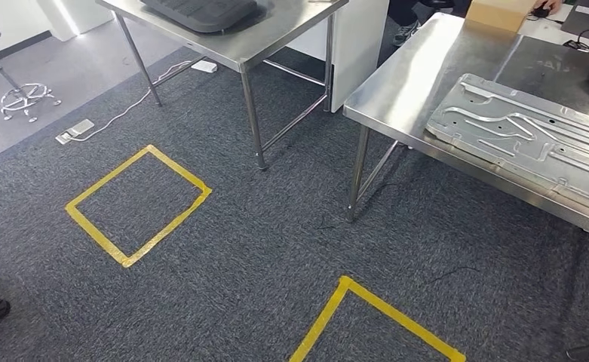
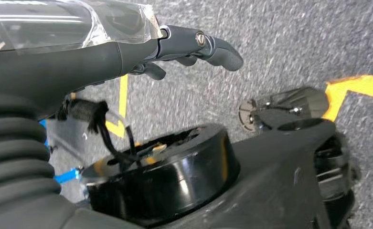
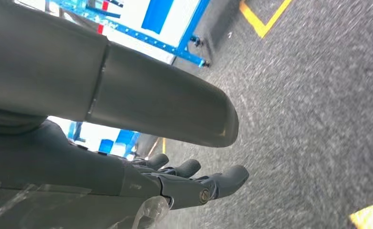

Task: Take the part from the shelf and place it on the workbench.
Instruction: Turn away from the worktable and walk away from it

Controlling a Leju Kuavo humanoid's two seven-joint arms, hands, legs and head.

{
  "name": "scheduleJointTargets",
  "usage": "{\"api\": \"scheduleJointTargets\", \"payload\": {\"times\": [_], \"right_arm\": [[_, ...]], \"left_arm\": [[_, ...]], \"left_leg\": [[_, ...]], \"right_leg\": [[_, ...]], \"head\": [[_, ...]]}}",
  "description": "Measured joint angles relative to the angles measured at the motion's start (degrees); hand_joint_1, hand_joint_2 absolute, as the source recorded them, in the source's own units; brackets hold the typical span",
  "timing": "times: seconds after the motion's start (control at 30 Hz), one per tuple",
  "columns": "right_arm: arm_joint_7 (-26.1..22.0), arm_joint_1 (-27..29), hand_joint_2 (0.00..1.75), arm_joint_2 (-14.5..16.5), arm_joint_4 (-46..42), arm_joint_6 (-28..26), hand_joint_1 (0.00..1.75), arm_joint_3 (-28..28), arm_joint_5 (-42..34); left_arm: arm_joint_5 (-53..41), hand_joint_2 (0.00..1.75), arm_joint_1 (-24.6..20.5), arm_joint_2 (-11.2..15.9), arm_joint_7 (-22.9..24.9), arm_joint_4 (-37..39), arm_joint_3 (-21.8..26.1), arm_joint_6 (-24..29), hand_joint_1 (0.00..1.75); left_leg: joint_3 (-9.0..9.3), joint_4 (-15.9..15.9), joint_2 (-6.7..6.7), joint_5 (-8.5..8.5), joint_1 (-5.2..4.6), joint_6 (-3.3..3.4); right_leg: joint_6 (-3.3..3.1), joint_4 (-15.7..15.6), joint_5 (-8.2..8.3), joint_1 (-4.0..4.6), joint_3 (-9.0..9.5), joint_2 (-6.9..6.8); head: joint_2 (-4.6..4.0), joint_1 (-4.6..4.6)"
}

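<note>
A silver stamped metal part [image 1: 532, 143] lies flat on the steel workbench [image 1: 412, 83] at the right, close to its near edge. My left hand [image 2: 127, 52] hangs over the grey carpet, its fingers [image 2: 213, 47] stretched out and holding nothing. My right hand [image 3: 141, 143] also hangs above the carpet, thumb and fingers [image 3: 194, 183] extended with nothing between them. A blue-framed shelf [image 3: 175, 28] stands behind the right hand in the right wrist view.
A second steel table [image 1: 276, 38] with a black tray [image 1: 200, 11] stands at the back. Yellow tape squares [image 1: 136, 204] [image 1: 374, 317] mark the carpet. A stool [image 1: 4, 68] and power strip [image 1: 75, 130] sit far left. A cardboard box [image 1: 498, 13] and a person's hand [image 1: 547, 7] are on the workbench's far end.
</note>
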Motion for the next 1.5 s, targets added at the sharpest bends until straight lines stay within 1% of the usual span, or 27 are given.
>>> {"api": "scheduleJointTargets", "payload": {"times": [0.1,0.17,0.2,0.23,0.3,0.37,0.4,0.47,0.53,0.57,0.6,0.67,0.7,0.73,0.77,0.83,0.9,0.97,1.03,1.1,1.17,1.2,1.23,1.27,1.33,1.4,1.5], "right_arm": [[-0.04,0.22,0.0,-0.01,0.03,-0.07,0.0,0.14,-0.08],[-0.05,0.32,0.0,0.01,0.05,-0.1,0.0,0.28,-0.13],[-0.05,0.29,0.0,0.01,0.06,-0.14,0.0,0.35,-0.15],[-0.05,0.22,0.0,0.03,0.06,-0.17,0.0,0.41,-0.16],[-0.05,0.09,0.0,0.14,0.06,-0.21,0.0,0.52,-0.2],[-0.05,0.04,0.0,0.26,0.05,-0.21,0.0,0.61,-0.33],[-0.05,-0.01,0.0,0.3,0.05,-0.21,0.0,0.64,-0.42],[-0.05,-0.22,0.0,0.41,0.06,-0.23,0.0,0.68,-0.56],[-0.07,-0.31,0.0,0.51,0.06,-0.24,0.0,0.7,-0.58],[-0.1,-0.19,0.0,0.51,0.07,-0.25,0.0,0.72,-0.6],[-0.12,-0.1,0.0,0.51,0.09,-0.25,0.0,0.73,-0.61],[-0.14,0.08,0.0,0.51,0.14,-0.27,0.0,0.74,-0.63],[-0.12,0.07,0.0,0.51,0.16,-0.27,0.0,0.75,-0.64],[-0.13,0.07,0.0,0.49,0.16,-0.28,0.0,0.75,-0.66],[-0.14,0.06,0.0,0.46,0.16,-0.28,0.0,0.76,-0.67],[-0.21,0.23,0.0,0.41,0.18,-0.3,0.0,0.78,-0.68],[-0.37,0.3,0.0,0.38,0.19,-0.3,0.0,0.8,-0.68],[-0.51,0.03,0.0,0.38,0.19,-0.29,0.0,0.81,-0.67],[-0.57,-0.09,0.0,0.33,0.19,-0.28,0.0,0.83,-0.67],[-0.61,0.12,0.0,0.23,0.19,-0.28,0.0,0.86,-0.67],[-0.65,0.31,0.0,0.18,0.19,-0.28,0.0,0.96,-0.67],[-0.66,0.3,0.0,0.16,0.2,-0.28,0.0,1.04,-0.68],[-0.66,0.26,0.0,0.13,0.2,-0.28,0.0,1.13,-0.68],[-0.66,0.2,0.0,0.11,0.2,-0.28,0.0,1.19,-0.68],[-0.66,0.09,0.0,0.11,0.19,-0.28,0.0,1.26,-0.67],[-0.68,0.08,0.0,0.1,0.19,-0.28,0.0,1.29,-0.67],[-0.74,-0.2,0.0,0.06,0.19,-0.28,0.0,1.33,-0.67]], "left_arm": [[0.01,0.0,-0.09,0.07,-0.04,0.07,-0.02,-0.02,0.0],[0.03,0.0,-0.15,0.08,-0.13,0.07,-0.02,-0.01,0.0],[0.04,0.0,-0.09,0.09,-0.17,0.07,-0.03,-0.01,0.0],[0.07,0.0,-0.02,0.11,-0.2,0.08,-0.03,-0.01,0.0],[0.08,0.0,-0.02,0.22,-0.22,0.09,-0.04,-0.03,0.0],[0.08,0.0,-0.25,0.33,-0.22,0.09,-0.04,-0.21,0.0],[0.08,0.0,-0.33,0.38,-0.23,0.1,-0.04,-0.31,0.0],[0.13,0.0,-0.27,0.48,-0.3,0.17,-0.04,-0.43,0.0],[0.24,0.0,-0.12,0.57,-0.43,0.23,-0.04,-0.41,0.0],[0.28,0.0,-0.13,0.61,-0.5,0.25,-0.04,-0.39,0.0],[0.32,0.0,-0.21,0.64,-0.58,0.26,-0.04,-0.37,0.0],[0.39,0.0,-0.35,0.66,-0.66,0.26,-0.04,-0.34,0.0],[0.42,0.0,-0.34,0.66,-0.67,0.26,-0.04,-0.32,0.0],[0.43,0.0,-0.28,0.64,-0.66,0.26,-0.04,-0.29,0.0],[0.44,0.0,-0.22,0.63,-0.66,0.26,-0.04,-0.25,0.0],[0.5,0.0,-0.22,0.6,-0.65,0.27,-0.04,-0.11,0.0],[0.61,0.0,-0.31,0.6,-0.65,0.28,-0.04,0.0,0.0],[0.74,0.0,-0.16,0.61,-0.66,0.29,-0.04,0.07,0.0],[0.85,0.0,0.11,0.63,-0.67,0.32,-0.05,0.13,0.0],[0.95,0.0,0.04,0.6,-0.72,0.33,-0.06,0.18,0.0],[1.05,0.0,-0.12,0.5,-0.79,0.33,-0.06,0.21,0.0],[1.09,0.0,-0.09,0.46,-0.82,0.33,-0.06,0.23,0.0],[1.11,0.0,-0.02,0.44,-0.85,0.33,-0.07,0.24,0.0],[1.14,0.0,0.05,0.42,-0.9,0.33,-0.07,0.24,0.0],[1.21,0.0,-0.01,0.42,-1.09,0.33,-0.08,0.34,0.0],[1.28,0.0,-0.28,0.42,-1.3,0.33,-0.08,0.49,0.0],[1.32,0.0,-0.21,0.37,-1.42,0.33,-0.08,0.6,0.0]], "left_leg": [[-4.96,10.02,4.43,-4.89,0.18,-0.94],[-8.61,16.92,5.31,-7.01,0.37,-1.32],[-8.97,17.38,5.48,-6.55,0.4,-1.32],[-7.97,15.2,5.75,-5.02,0.38,-1.18],[-3.59,6.41,7.55,-1.06,0.02,-0.42],[-0.68,0.33,9.18,0.9,-0.61,0.28],[-0.36,-0.58,9.38,0.96,-0.87,0.49],[-0.26,-1.02,8.23,1.17,-0.77,0.79],[0.26,-1.84,7.08,1.67,-0.38,1.21],[0.51,-2.15,6.5,1.85,-0.17,1.42],[0.55,-2.22,5.9,1.84,-0.25,1.57],[0.6,-2.19,4.56,1.75,-0.28,1.75],[0.66,-2.16,3.81,1.7,-0.24,1.73],[0.79,-2.1,3.0,1.62,-0.15,1.62],[0.92,-1.96,2.18,1.48,-0.01,1.41],[0.81,-1.3,0.66,1.02,0.12,0.75],[0.31,-0.71,-0.52,0.7,0.09,0.14],[0.0,-0.58,-1.23,0.65,0.28,-0.22],[-0.84,1.36,0.95,-0.41,0.28,-0.63],[-4.0,7.95,4.23,-3.54,0.2,-1.1],[-8.2,15.95,5.26,-6.41,0.34,-1.3],[-9.25,17.74,5.4,-6.51,0.36,-1.22],[-9.19,17.26,5.52,-5.56,0.33,-1.03],[-7.92,14.45,5.78,-3.76,0.2,-0.67],[-3.77,5.9,8.03,-0.13,-0.59,0.5],[-1.42,0.82,9.87,1.25,-1.45,1.35],[-1.0,-0.42,8.5,1.51,-1.54,1.52]], "right_leg": [[-0.8,-0.1,-0.13,0.09,0.13,-2.28],[-0.95,-0.09,-0.35,0.22,0.22,-3.82],[-0.95,-0.09,-0.48,0.26,0.32,-4.5],[-0.9,-0.1,-0.62,0.29,0.5,-5.13],[-0.7,-0.12,-0.96,0.41,1.04,-6.29],[-0.25,-0.16,-1.36,0.63,1.48,-7.3],[0.02,-0.23,-1.51,0.67,1.66,-7.79],[0.61,-0.46,-1.78,0.63,2.06,-8.33],[1.11,1.15,-3.11,0.57,1.61,-6.47],[1.25,3.82,-4.69,0.55,0.37,-4.92],[1.28,7.57,-6.55,0.56,-1.53,-3.61],[1.32,15.04,-9.24,0.56,-5.65,-2.65],[1.39,16.33,-8.97,0.52,-6.62,-2.59],[1.49,15.23,-7.47,0.43,-6.43,-2.47],[1.64,11.95,-5.14,0.26,-5.15,-2.06],[1.87,4.25,-1.3,-0.32,-2.0,0.35],[1.55,1.03,-0.42,-0.47,-0.76,1.86],[0.78,0.96,-0.49,-0.17,-0.68,0.82],[0.06,0.87,-0.49,-0.09,-0.43,-0.43],[-0.46,0.82,-0.65,0.04,-0.18,-1.86],[-0.79,0.82,-0.93,0.3,0.0,-3.44],[-0.9,0.82,-1.09,0.4,0.13,-4.13],[-0.96,0.82,-1.24,0.5,0.32,-4.75],[-0.98,0.81,-1.41,0.6,0.56,-5.33],[-0.84,0.77,-1.81,0.8,1.14,-6.49],[-0.45,0.7,-2.19,0.91,1.54,-7.55],[0.29,0.4,-2.72,0.91,2.27,-8.7]], "head": [[-0.01,-0.21],[-0.01,-0.21],[-0.01,-0.21],[0.0,-0.22],[0.0,-0.22],[-0.01,-0.2],[-0.01,-0.2],[0.0,-0.2],[0.02,-0.16],[0.03,-0.1],[0.03,-0.04],[0.04,0.02],[0.04,0.03],[0.04,0.02],[0.04,0.03],[0.04,0.05],[0.04,0.03],[0.04,-0.02],[0.04,-0.12],[0.04,-0.25],[0.04,-0.3],[0.04,-0.3],[0.04,-0.31],[0.04,-0.3],[0.04,-0.3],[0.04,-0.28],[0.04,-0.28]]}}
